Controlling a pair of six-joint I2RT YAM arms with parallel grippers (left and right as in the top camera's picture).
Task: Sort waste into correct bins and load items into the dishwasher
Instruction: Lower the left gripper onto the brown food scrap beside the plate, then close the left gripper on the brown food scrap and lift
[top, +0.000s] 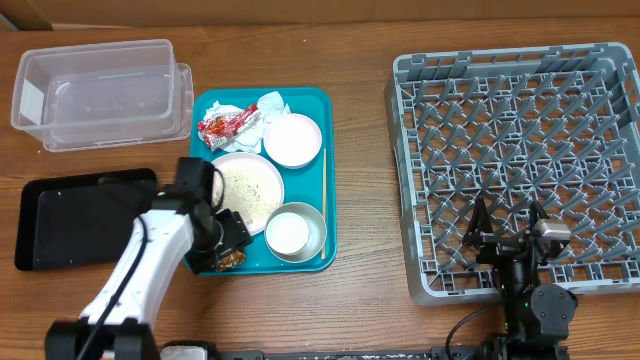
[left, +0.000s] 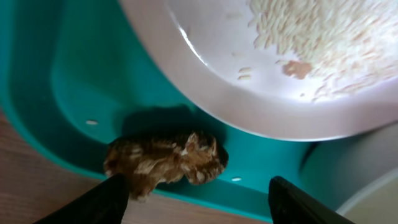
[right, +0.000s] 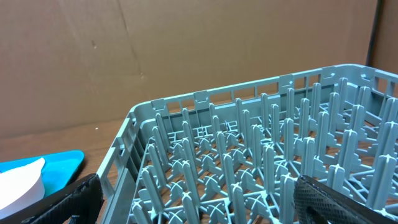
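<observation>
While the grey plastic dish rack (top: 515, 150) and clear plastic tub (top: 100, 95) stood empty, left gripper (left: 198, 186) jaws were apart above a brown food lump (left: 165, 163); right gripper (right: 198, 183) jaws apart too.

— What sort of place is this?
— A robot lab bench, it looks like, not a real kitchen: a bare wooden desk (top: 360, 300) with plain cardboard (right: 124, 56) as a backdrop.
— What else shows it?
— A dish rack (top: 520, 150) and a plastic tub (top: 100, 90) sit on the desk itself, and a robot arm (top: 135, 265) reaches over it.
</observation>
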